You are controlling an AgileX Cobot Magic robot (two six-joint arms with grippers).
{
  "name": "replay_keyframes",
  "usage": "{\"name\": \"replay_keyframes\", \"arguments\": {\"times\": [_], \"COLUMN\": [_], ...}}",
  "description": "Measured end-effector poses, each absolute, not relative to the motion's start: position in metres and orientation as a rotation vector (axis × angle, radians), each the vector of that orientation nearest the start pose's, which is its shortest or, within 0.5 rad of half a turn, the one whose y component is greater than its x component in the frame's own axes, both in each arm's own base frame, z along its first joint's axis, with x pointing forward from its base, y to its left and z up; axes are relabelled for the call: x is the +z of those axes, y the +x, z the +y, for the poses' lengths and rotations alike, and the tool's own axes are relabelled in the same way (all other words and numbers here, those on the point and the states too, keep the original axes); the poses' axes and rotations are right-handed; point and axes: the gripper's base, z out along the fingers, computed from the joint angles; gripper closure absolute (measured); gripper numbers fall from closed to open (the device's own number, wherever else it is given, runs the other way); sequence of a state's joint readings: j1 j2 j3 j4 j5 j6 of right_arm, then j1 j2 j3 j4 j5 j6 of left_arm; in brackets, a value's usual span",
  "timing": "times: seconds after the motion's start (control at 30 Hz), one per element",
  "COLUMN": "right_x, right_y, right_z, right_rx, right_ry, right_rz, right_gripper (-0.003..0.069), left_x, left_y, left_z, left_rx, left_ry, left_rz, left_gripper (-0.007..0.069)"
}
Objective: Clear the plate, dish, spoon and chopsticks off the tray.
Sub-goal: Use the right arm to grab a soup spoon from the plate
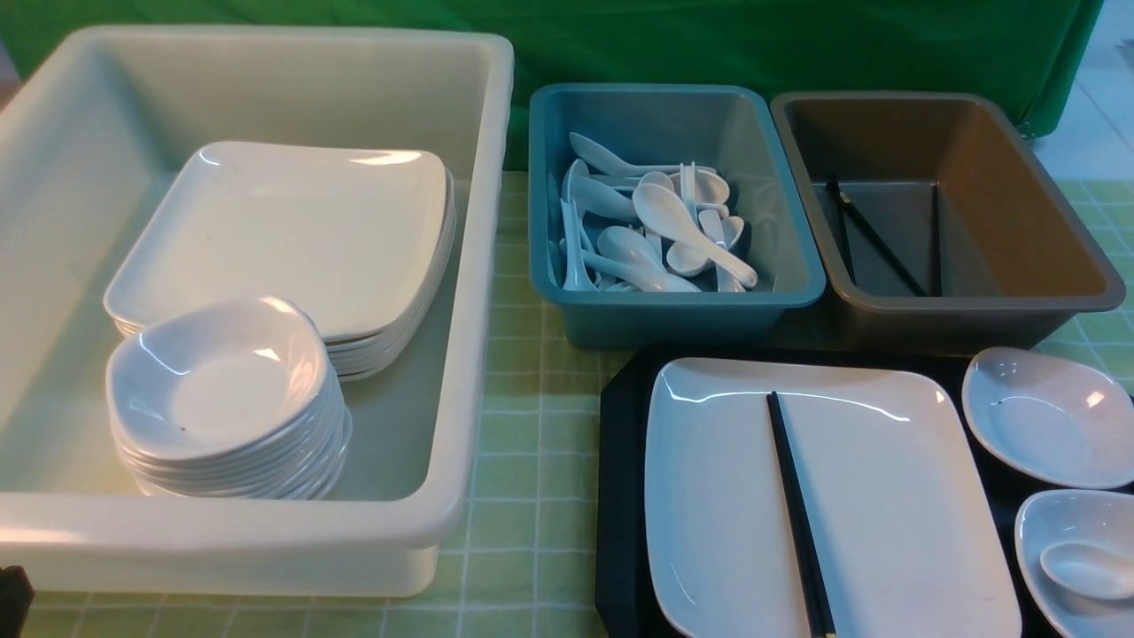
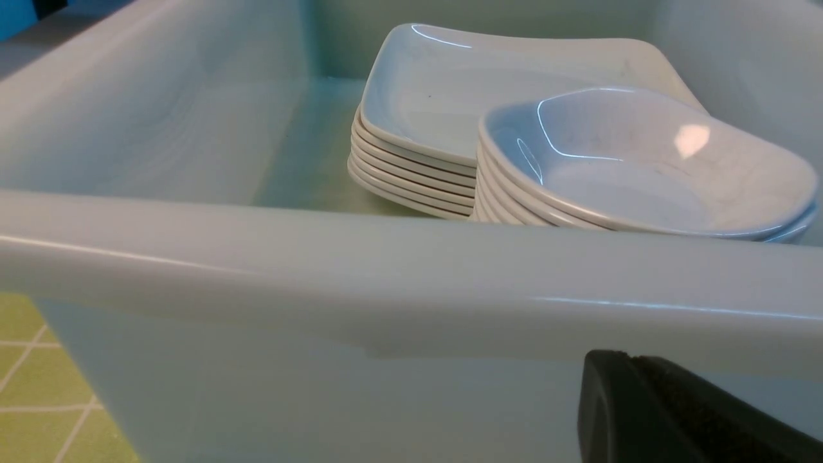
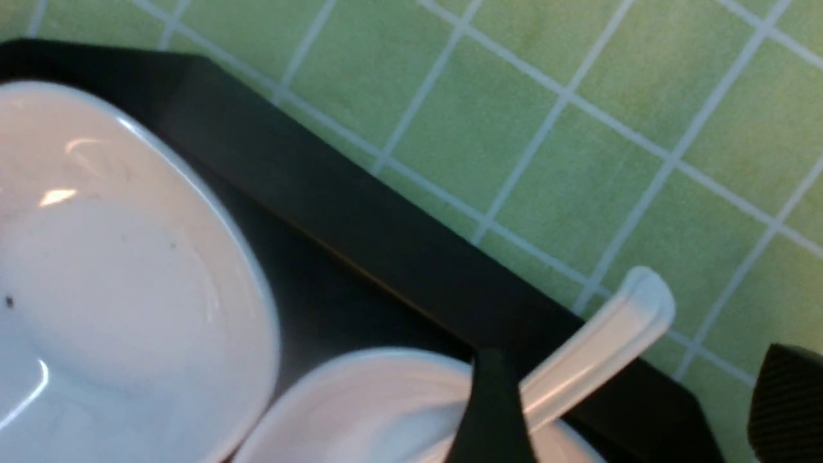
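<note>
The black tray (image 1: pixel 620 461) sits at the front right. On it lies the white plate (image 1: pixel 886 514) with the black chopsticks (image 1: pixel 797 514) lying lengthwise across it. Two small deep dishes stand to its right, a far one (image 1: pixel 1045 416) and a near one (image 1: pixel 1036 523). The spoon (image 1: pixel 1085 567) lies in the near dish. In the right wrist view my right gripper (image 3: pixel 636 366) is open, with the spoon handle (image 3: pixel 604 347) between its fingers, over the tray rim (image 3: pixel 360 212). My left gripper (image 2: pixel 633 360) is shut and empty, low against the white bin's outer front wall.
A big white bin (image 1: pixel 478 266) at the left holds a stack of plates (image 1: pixel 292 230) and a stack of dishes (image 1: pixel 221 390). A teal bin (image 1: pixel 780 292) holds several spoons. A brown bin (image 1: pixel 1045 204) holds black chopsticks (image 1: pixel 877 235). Green checked cloth covers the table.
</note>
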State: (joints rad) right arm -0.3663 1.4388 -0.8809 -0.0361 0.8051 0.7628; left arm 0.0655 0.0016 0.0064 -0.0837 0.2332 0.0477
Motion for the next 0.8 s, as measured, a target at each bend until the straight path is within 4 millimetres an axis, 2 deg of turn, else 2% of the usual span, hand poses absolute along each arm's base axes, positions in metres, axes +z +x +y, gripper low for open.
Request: {"name": "replay_keyframes", "arguments": {"times": [0.13,0.3,0.63,0.73,0.8], "right_x": [0.225,0.213,0.181,0.179,0.179], "right_y": [0.245,0.250,0.264,0.265,0.266], "right_z": [-0.094,-0.094,-0.099,-0.099,-0.100], "right_rx": [0.060,0.056,0.040,0.039,0.044], "right_ry": [1.575,1.636,1.664,1.663,1.657], "right_rz": [2.376,2.386,2.425,2.426,2.417], "right_gripper": [0.0172,0.0172,0.0172,0.0173,0.0209], "left_x": [0.190,0.190,0.190,0.190,0.190], "left_y": [0.056,0.056,0.056,0.056,0.056], "left_z": [0.002,0.002,0.002,0.002,0.002], "left_rx": [0.007,0.007,0.007,0.007,0.007], "left_ry": [-0.071,-0.071,-0.071,-0.071,-0.071], "left_rz": [1.722,1.722,1.722,1.722,1.722], "left_gripper": [0.0624,0.0624,0.0624,0.0624,0.0624]}}
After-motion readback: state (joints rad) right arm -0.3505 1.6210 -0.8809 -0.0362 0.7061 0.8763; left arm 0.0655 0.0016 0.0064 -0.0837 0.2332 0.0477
